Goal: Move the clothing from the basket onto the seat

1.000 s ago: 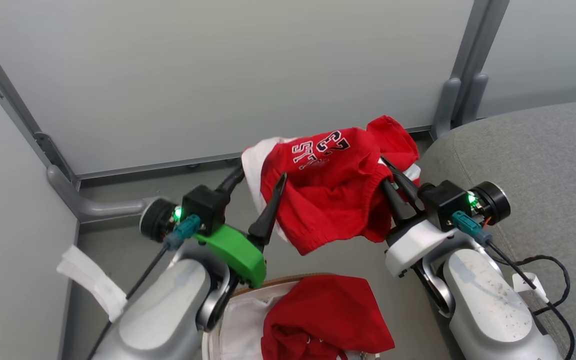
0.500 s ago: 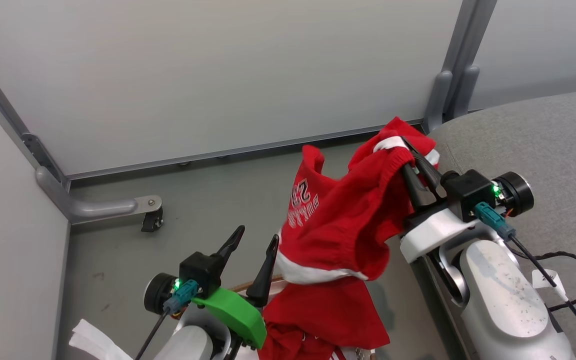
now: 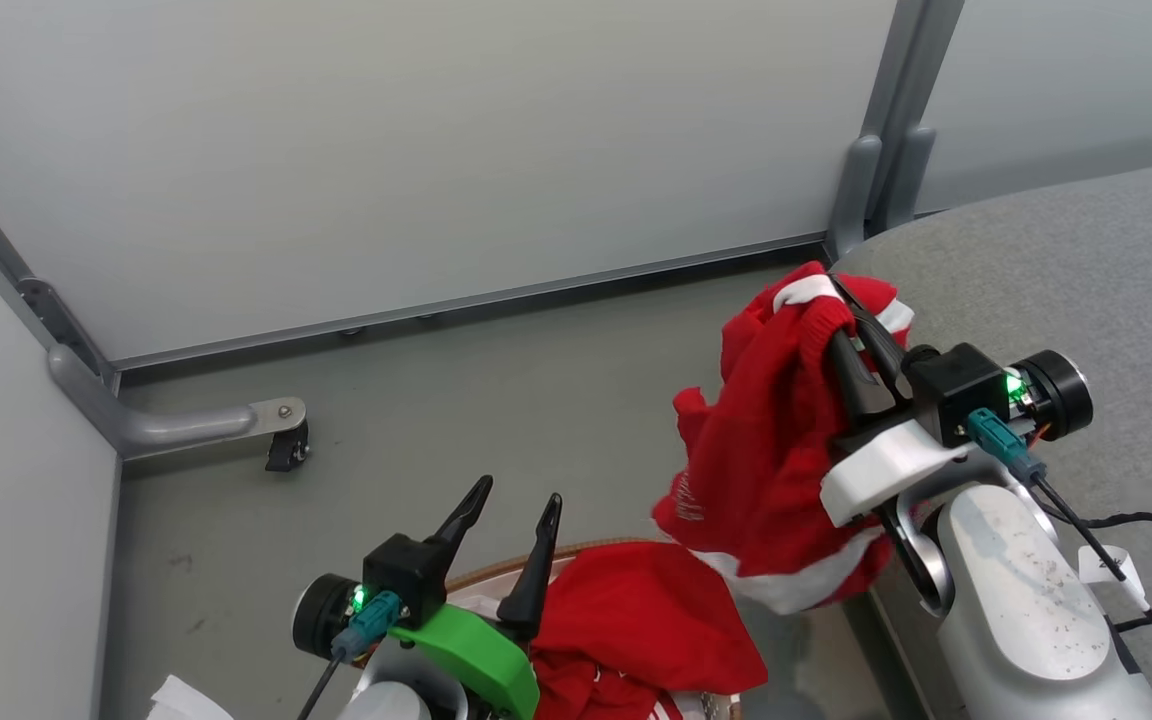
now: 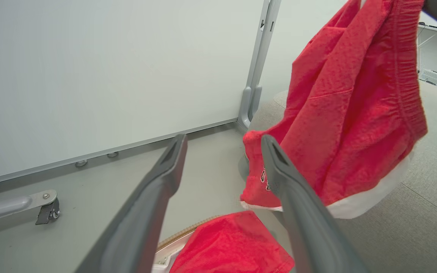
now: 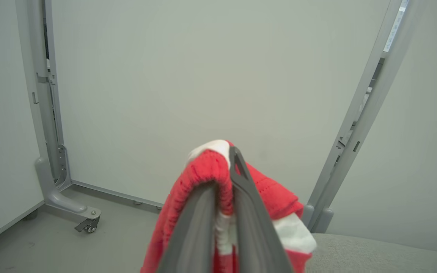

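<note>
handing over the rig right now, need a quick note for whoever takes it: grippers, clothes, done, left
Grippers: left gripper open and empty, above the basket; right gripper shut on a red garment.
Where: that garment hangs in the air beside the edge of the seat; a second red garment lies in the basket.
Done: one garment lifted out.
Left: lay it on the seat and release, then fetch the second.

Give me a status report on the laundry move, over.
Right gripper shut on red garment, hanging beside the seat edge. Left gripper open, empty, over the basket. Basket holds second garment. Nothing blocking.
</note>
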You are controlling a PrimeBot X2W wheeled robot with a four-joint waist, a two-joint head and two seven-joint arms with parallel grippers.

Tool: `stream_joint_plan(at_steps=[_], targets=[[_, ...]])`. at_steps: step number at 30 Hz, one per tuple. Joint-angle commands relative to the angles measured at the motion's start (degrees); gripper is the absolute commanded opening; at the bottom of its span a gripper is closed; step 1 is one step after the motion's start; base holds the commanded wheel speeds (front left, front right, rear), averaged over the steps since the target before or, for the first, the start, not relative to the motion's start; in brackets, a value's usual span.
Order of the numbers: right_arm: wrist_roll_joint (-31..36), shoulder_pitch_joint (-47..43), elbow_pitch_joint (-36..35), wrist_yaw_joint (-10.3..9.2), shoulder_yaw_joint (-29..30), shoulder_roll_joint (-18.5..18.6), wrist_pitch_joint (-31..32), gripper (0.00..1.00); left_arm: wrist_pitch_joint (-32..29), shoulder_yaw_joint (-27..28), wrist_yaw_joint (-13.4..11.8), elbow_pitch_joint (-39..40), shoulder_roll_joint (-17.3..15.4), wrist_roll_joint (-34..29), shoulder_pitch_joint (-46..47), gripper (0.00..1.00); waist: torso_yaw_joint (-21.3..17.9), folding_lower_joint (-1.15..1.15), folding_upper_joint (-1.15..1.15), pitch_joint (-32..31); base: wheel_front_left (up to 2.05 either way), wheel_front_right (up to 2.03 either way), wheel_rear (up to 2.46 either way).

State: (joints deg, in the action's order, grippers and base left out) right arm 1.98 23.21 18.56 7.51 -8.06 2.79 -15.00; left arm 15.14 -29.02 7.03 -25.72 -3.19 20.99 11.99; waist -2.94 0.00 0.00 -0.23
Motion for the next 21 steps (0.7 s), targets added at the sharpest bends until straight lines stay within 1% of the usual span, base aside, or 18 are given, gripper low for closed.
stream_joint_plan(at_steps=[1,7,18,21], targets=[[-0.05,-0.44,0.04,-0.04,0.26,0.20,-0.28,0.00,0.01,0.23,0.23,0.42,0.02,-0.68,-1.07,1.00,-0.56,0.00,0.00,0.11,0.00,0.00,0.00],[0.00,-0.14,-0.22,-0.04,0.20,0.19,-0.28,0.00,0.00,-0.16,0.48,1.44,0.22,-1.88,-2.20,1.00,-4.43,0.00,0.00,0.86,0.00,0.00,0.00],[1.84,-0.67,-0.64,-0.05,0.18,0.20,-0.28,0.00,-0.01,-1.54,0.36,4.73,0.22,-1.04,-1.71,1.00,-15.24,0.00,0.00,3.60,0.00,0.00,0.00],[2.00,-0.91,-0.77,-0.05,1.00,0.18,-0.28,0.00,-0.01,-1.84,0.29,5.08,0.20,-1.33,-1.08,1.00,-17.80,0.00,0.00,4.55,0.00,0.00,0.00]])
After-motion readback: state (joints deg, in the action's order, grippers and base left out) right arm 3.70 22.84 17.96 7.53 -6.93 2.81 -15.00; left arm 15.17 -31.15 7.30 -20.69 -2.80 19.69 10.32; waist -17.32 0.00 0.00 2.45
